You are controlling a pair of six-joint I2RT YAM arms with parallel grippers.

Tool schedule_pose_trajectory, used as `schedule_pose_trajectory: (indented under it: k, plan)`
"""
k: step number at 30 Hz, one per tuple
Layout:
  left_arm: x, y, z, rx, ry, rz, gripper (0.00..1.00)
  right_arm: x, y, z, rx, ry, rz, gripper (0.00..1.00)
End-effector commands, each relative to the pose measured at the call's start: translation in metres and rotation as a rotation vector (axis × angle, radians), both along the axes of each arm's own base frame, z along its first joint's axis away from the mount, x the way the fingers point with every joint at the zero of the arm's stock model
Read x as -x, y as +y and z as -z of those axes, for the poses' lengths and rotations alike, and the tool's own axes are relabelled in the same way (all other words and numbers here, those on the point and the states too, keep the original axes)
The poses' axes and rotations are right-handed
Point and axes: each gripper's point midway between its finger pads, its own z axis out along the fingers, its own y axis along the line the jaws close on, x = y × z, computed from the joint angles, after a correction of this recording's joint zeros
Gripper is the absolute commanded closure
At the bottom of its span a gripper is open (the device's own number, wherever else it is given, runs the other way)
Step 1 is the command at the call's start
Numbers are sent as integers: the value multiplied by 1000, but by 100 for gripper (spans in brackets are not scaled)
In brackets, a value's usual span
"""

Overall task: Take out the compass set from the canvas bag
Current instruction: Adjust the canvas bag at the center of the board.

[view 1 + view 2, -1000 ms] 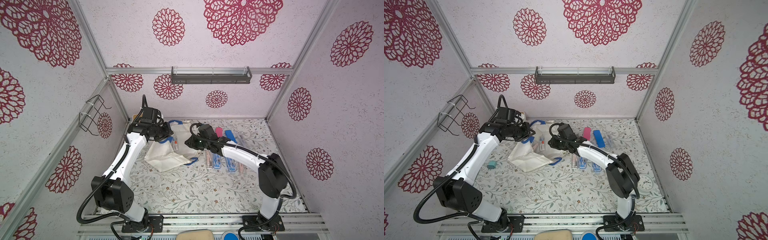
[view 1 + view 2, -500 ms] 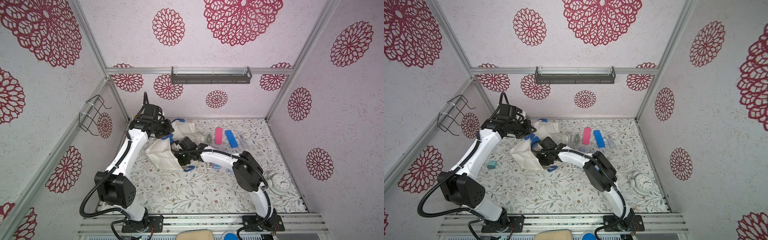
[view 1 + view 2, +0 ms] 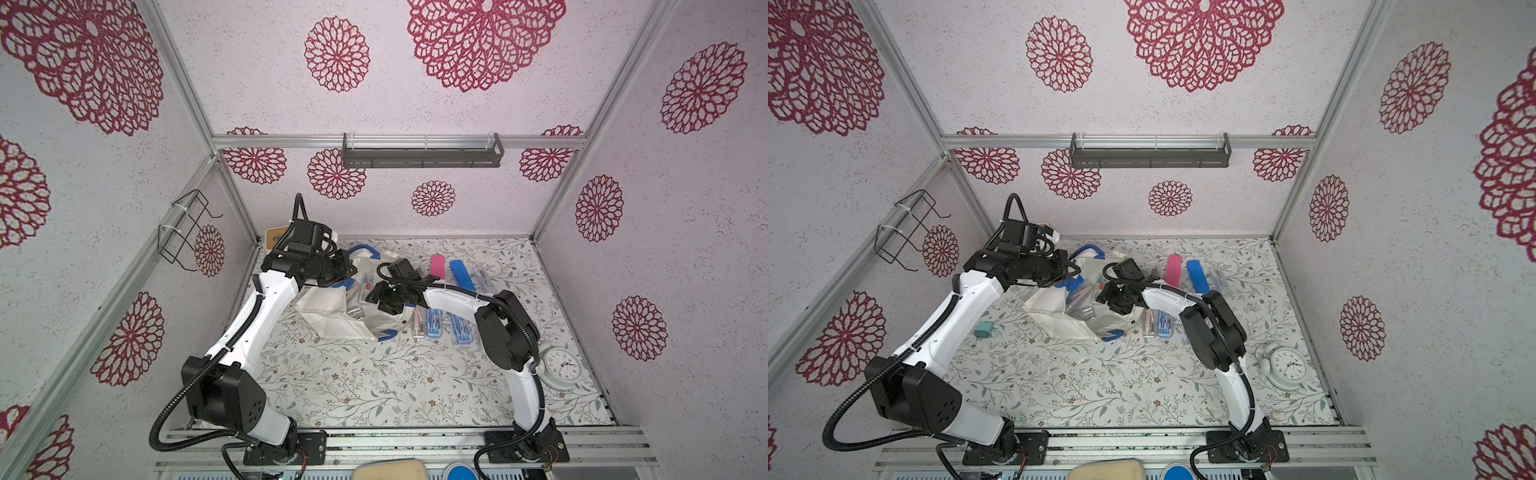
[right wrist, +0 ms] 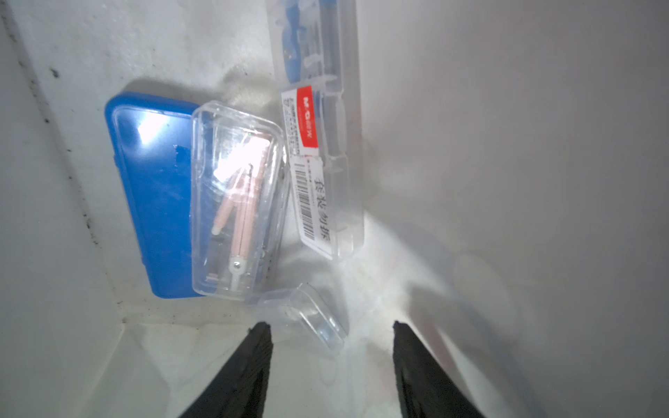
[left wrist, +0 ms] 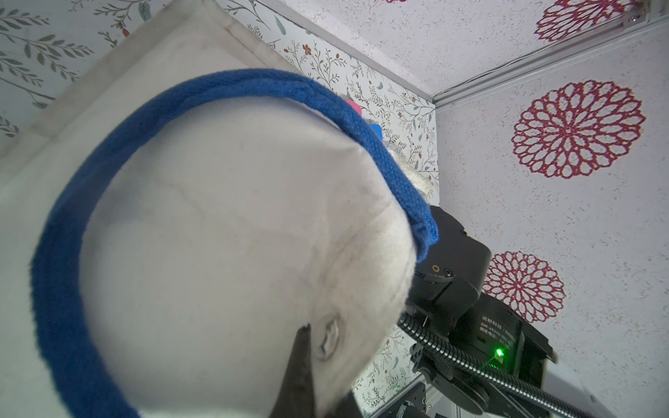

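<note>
- Compass set [image 4: 239, 202]: a clear case holding a pink compass. It lies inside the canvas bag [image 3: 332, 309], overlapping a solid blue case [image 4: 152, 195] and just beside a long clear case [image 4: 318, 144] with a red label.
- Count inside the bag, right wrist view: four cases. The fourth is a small clear case [image 4: 315, 318], nearest the right gripper [image 4: 333, 362].
- Right gripper: jaws apart with nothing held, reaching into the bag mouth.
- Left gripper [image 3: 351, 270]: clamped on the bag's rim by a blue loop handle [image 5: 253, 87], holding it raised.
- Bag sits centre-left on the floral table [image 3: 374, 386] in both top views.
- Right of the bag: a row of slim cases [image 3: 432, 322], at least three. Above them in frame are one pink case [image 3: 437, 265] and one blue strip case [image 3: 462, 274].
- One white alarm clock [image 3: 559, 365] stands near the table's right edge.
- Open floral surface spans the lower part of the table, between the bag and the arm bases.
</note>
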Motion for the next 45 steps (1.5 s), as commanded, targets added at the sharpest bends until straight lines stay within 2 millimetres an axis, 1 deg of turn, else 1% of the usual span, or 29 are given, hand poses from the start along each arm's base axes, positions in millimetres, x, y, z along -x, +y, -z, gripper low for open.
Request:
schedule_pose_trajectory:
  k: [1,4,8,12,15,19,21,24,28,31,33,35,39,41,43,45]
  plan:
    - [5,-6,-14,30,-41,26,100,-8,11,-12,-72,2,51,42]
    - [5,-9,-12,30,-35,30,100,-9,13,2,-87,42,80,41]
    - [4,-13,-8,31,-26,36,100,-17,9,16,-121,89,170,40]
    - [3,-17,-7,33,-23,45,100,-34,2,20,-110,76,261,40]
    - [3,-20,-6,37,-19,51,100,-43,1,30,-91,80,305,44]
    - [3,-21,-6,38,-19,56,100,-46,-4,50,-80,122,370,45]
    - [4,-22,-5,40,-16,59,100,-45,-6,62,-68,143,387,43]
    - [5,-23,-5,42,-14,62,100,-48,-1,70,-109,146,393,42]
    - [6,-24,-4,44,-11,66,100,-61,23,59,-257,74,330,45]
    - [6,-24,-3,44,-8,67,100,-64,32,50,-356,38,312,48]
    - [7,-24,-4,43,-8,68,100,-66,34,38,-427,-8,304,50]
    - [7,-23,-4,40,-8,67,100,-69,36,18,-495,-70,286,50]
    - [9,-23,-4,37,-4,66,100,-74,34,-21,-576,-166,260,46]
    - [9,-22,-5,38,-4,63,100,-75,34,-37,-606,-199,250,45]
    - [8,-22,-7,42,-9,59,100,-75,34,-43,-618,-208,252,45]
    - [8,-22,-8,43,-13,57,100,-74,32,-45,-638,-205,264,45]
